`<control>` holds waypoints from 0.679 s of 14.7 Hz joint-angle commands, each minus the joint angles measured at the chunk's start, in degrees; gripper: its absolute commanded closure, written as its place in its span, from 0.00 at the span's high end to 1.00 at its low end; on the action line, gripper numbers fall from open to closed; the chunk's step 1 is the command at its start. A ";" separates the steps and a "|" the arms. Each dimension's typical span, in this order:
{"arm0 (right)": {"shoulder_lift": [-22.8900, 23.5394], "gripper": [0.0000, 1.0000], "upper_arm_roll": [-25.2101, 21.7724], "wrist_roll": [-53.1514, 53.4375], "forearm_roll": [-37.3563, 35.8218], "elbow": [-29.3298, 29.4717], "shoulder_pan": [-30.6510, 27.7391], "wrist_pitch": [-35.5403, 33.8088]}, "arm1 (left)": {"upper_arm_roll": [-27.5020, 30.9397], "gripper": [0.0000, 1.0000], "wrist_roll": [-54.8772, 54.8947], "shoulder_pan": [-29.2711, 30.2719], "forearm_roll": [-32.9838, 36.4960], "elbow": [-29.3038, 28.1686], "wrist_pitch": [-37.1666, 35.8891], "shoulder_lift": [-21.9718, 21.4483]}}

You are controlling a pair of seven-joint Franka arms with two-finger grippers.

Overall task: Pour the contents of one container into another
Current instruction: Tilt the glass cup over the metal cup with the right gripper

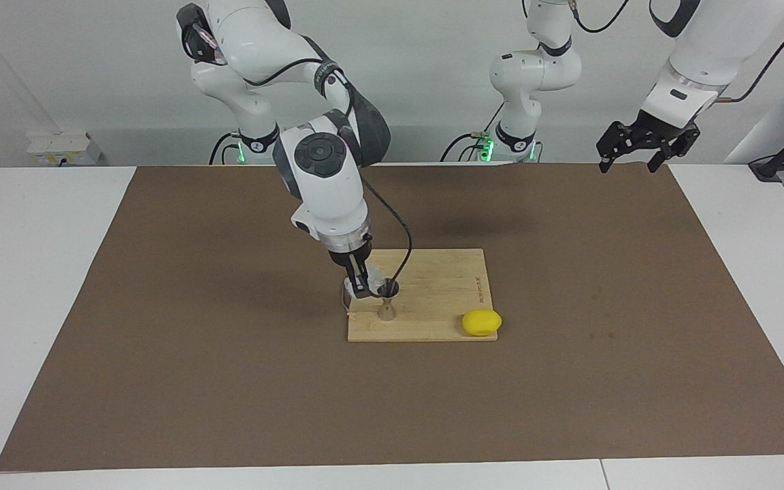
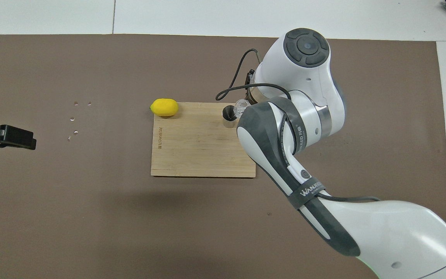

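Observation:
My right gripper (image 1: pixel 363 288) is shut on the small clear glass tumbler (image 1: pixel 373 284) and holds it tilted, its mouth at the rim of the metal hourglass jigger (image 1: pixel 388 301). The jigger stands upright on the wooden cutting board (image 1: pixel 433 289), at the board's corner toward the right arm's end and farther from the robots. In the overhead view the tumbler (image 2: pixel 241 108) shows beside the jigger's open mouth (image 2: pixel 228 113), and my right arm hides its own gripper. My left gripper (image 1: pixel 642 148) is open and empty, waiting raised over the mat's edge at the left arm's end.
A yellow lemon (image 1: pixel 481 322) lies at the board's (image 2: pixel 199 147) other corner farther from the robots, toward the left arm's end. A brown mat (image 1: pixel 160 340) covers the table. A few small shiny spots (image 2: pixel 74 118) lie on the mat toward the left arm's end.

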 commanded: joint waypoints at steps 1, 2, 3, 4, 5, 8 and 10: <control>1.68 0.00 0.23 0.92 -2.76 3.02 0.10 -1.50 | 0.49 1.00 0.04 -0.81 0.31 -0.08 -0.86 -0.48; 1.94 0.00 0.31 0.92 -3.03 3.28 0.10 -1.50 | 0.49 1.00 0.04 -0.81 0.40 -0.09 -1.20 -0.48; 2.12 0.00 0.32 0.92 -3.29 4.07 0.10 -1.58 | 0.49 1.00 0.04 -0.81 0.31 -0.17 -1.03 -0.48; 2.29 0.00 0.32 0.92 -3.55 4.25 0.10 -1.58 | 0.49 1.00 0.04 -0.55 0.40 -0.17 -1.03 -0.48; 2.29 0.00 0.40 0.92 -3.73 4.25 0.10 -1.58 | 0.58 1.00 0.04 -0.55 0.40 -0.17 -1.12 -0.48; 2.82 0.00 0.32 0.83 -5.74 4.25 1.41 -1.50 | 0.58 1.00 0.04 -0.46 0.40 -0.17 -1.12 -0.48; 3.08 0.00 0.40 0.83 -7.07 4.25 1.77 -1.50 | 0.58 1.00 0.04 -0.46 0.40 -0.17 -1.03 -0.48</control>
